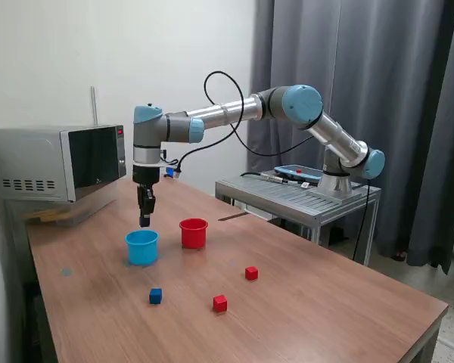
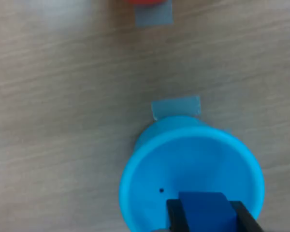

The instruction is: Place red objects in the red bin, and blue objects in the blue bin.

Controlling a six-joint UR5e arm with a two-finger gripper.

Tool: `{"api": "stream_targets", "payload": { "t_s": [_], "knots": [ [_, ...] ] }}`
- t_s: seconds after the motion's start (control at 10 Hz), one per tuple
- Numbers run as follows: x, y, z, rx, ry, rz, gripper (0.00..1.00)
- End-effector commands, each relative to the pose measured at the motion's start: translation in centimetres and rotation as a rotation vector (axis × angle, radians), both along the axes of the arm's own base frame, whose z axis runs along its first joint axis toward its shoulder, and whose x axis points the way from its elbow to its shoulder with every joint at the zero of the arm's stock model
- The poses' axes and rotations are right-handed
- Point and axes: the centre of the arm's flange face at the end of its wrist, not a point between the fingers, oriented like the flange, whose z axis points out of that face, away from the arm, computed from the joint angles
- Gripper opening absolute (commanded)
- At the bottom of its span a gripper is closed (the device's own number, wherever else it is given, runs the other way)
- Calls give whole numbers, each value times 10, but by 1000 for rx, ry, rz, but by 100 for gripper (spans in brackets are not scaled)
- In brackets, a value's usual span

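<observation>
My gripper (image 1: 144, 220) hangs just above the light blue bin (image 1: 141, 246), shut on a dark blue cube (image 2: 205, 212). In the wrist view the cube sits between the black fingers (image 2: 175, 215) over the open mouth of the blue bin (image 2: 150, 169). The red bin (image 1: 194, 233) stands beside the blue one, toward the exterior view's right; only its edge (image 2: 145, 2) shows in the wrist view. On the table lie another blue cube (image 1: 155, 296) and two red cubes (image 1: 220, 303) (image 1: 251, 273), nearer the front edge.
A microwave (image 1: 57, 161) stands at the table's back corner on the exterior view's left. A metal cart (image 1: 303, 198) carries the arm's base beyond the table. Pieces of grey tape (image 2: 176, 106) mark the wooden tabletop by the cups.
</observation>
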Motion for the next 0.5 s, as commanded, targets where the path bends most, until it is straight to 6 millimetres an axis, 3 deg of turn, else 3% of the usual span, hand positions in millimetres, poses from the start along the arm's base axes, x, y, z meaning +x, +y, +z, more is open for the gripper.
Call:
{"api": "stream_targets", "payload": {
  "t_s": [0.0, 0.4],
  "knots": [
    [-3, 1, 2, 5, 21, -1, 0],
    [-1, -2, -4, 2, 9, 2, 0]
  ]
}}
